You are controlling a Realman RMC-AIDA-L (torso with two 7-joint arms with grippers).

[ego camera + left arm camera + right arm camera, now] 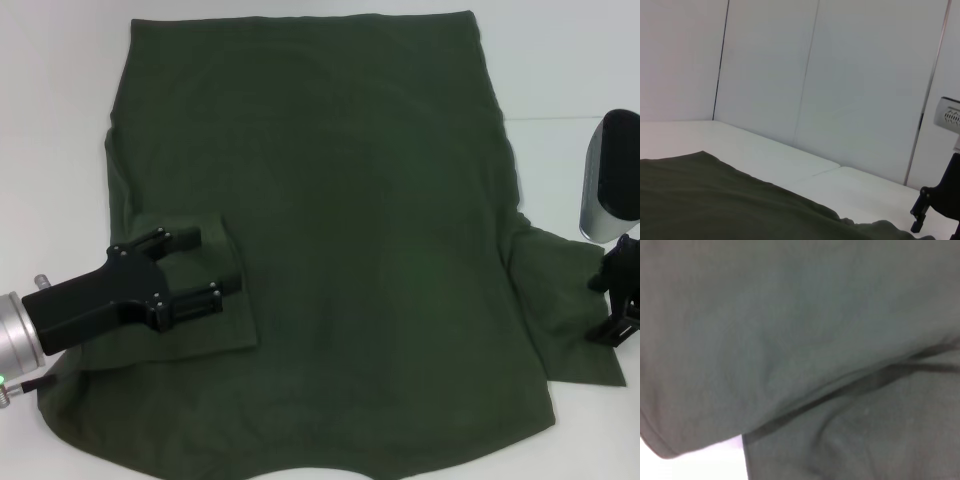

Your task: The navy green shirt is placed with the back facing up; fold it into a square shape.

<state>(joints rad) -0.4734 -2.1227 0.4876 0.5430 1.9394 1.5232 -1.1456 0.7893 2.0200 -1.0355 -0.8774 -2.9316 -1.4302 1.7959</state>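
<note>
The navy green shirt (350, 230) lies spread flat on the white table (60, 120), plain side up, with its collar end at the near edge. Its left sleeve (215, 300) is folded inward onto the body. My left gripper (208, 265) hovers open over that folded sleeve. At the right edge of the head view my right gripper (612, 305) stands by the outspread right sleeve (560, 300). The left wrist view shows the shirt (715, 200) and the right gripper (927, 210) far off. Dark shirt cloth (800, 330) fills the right wrist view.
White table surface (560, 60) surrounds the shirt on the left, far side and right. White wall panels (840, 75) rise behind the table. A small patch of bare table (705, 465) shows beside the cloth in the right wrist view.
</note>
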